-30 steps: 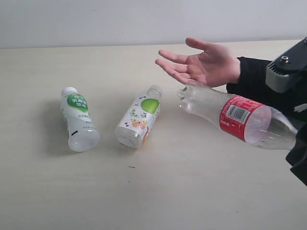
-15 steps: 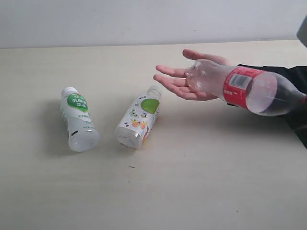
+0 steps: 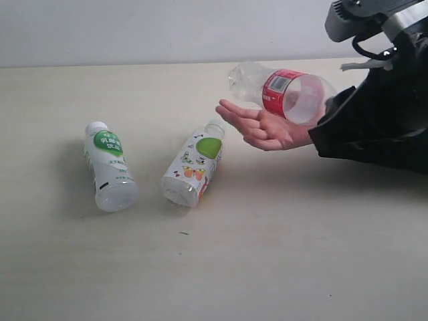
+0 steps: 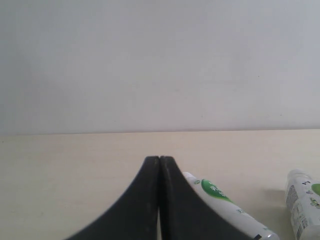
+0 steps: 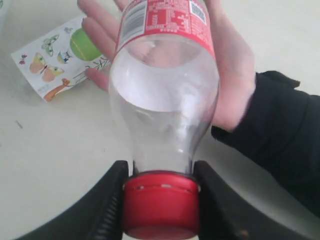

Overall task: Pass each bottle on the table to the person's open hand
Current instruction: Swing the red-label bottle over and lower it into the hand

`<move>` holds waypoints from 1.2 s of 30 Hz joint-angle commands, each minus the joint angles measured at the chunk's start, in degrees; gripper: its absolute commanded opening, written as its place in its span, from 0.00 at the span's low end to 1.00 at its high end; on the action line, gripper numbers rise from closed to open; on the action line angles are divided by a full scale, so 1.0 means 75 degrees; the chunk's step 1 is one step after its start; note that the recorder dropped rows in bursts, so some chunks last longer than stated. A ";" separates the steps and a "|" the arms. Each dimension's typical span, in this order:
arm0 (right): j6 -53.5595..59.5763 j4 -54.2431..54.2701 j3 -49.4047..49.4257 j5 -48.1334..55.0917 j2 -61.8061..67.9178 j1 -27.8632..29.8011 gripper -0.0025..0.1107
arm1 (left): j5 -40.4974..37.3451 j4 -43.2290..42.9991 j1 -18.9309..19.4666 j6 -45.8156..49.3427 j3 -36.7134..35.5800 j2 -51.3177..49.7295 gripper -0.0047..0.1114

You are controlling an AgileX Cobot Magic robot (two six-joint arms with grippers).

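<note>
The right tool (image 5: pixel 161 200) clamps the red cap of a clear red-labelled bottle (image 3: pixel 281 90), holding it over the person's open hand (image 3: pixel 264 127), which is palm-up to receive it; whether they touch is unclear. The left tool (image 4: pixel 159 200) is closed and empty. A white-capped bottle (image 3: pixel 108 167) and a butterfly-labelled bottle (image 3: pixel 195 166) lie on the worktop (image 3: pixel 267 254).

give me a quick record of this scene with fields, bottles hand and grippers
held bottle: red-label bottle, gripped at its red cap by right gripper, over the open hand
hand: palm up, contact with bottle unclear
resting: green-label bottle and butterfly-label bottle, lying on the table, apart
left gripper: shut, empty
</note>
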State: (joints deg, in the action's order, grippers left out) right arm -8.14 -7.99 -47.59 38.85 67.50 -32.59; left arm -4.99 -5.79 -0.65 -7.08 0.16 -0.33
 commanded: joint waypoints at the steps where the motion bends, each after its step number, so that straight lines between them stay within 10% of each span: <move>1: -0.1189 -0.1205 -0.0030 -0.0609 0.0450 -0.0008 0.02 | 0.0055 0.0049 0.0023 0.0004 -0.0022 0.0045 0.04; 36: -0.0667 -0.0379 0.0628 -0.0110 0.0489 -0.0008 0.02 | 0.0055 0.0049 0.0023 0.0004 -0.0022 0.0045 0.04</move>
State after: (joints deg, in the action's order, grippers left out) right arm -13.88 -11.67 -42.79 37.68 71.58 -32.59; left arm -4.99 -5.79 -0.65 -7.08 0.16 -0.33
